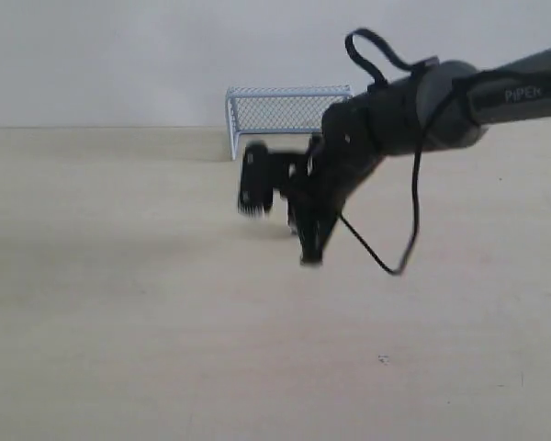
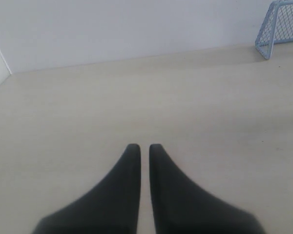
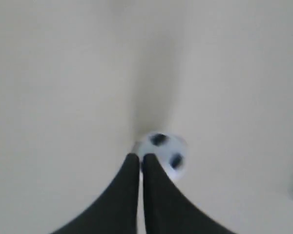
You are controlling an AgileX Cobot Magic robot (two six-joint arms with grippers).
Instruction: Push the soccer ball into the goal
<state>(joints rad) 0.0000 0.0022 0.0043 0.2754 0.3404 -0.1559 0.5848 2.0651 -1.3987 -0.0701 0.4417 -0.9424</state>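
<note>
Well, your right gripper [image 3: 140, 159] has its two smooth black fingers clenched to a thin slit, gripping nothing. The ball [image 3: 165, 152] is round, white with black patches and blurred. It sits just past the tips, and you cannot tell whether it touches one of them. Only that wrist view shows the ball clearly. From the exterior camera it is mostly hidden, and you see instead the arm [image 1: 459, 101], matte dark grey and tubular, extending from 2 o'clock. Its gripper tilts down toward the table [image 1: 119, 322] at centre, with a thin black cable [image 1: 413, 211] looping beneath. The goal [image 1: 285, 110] stands at 12 o'clock behind the gripper, against a plain white wall [image 1: 119, 55]. It has a pale blue-grey rectangular frame and fine mesh. The table is pale, matte and faintly wood-grained. Your left gripper [image 2: 144, 147], seen only in its own view, is likewise closed to a narrow gap, empty, over bare table. That view also catches one end of the goal, well apart from the tips.
</note>
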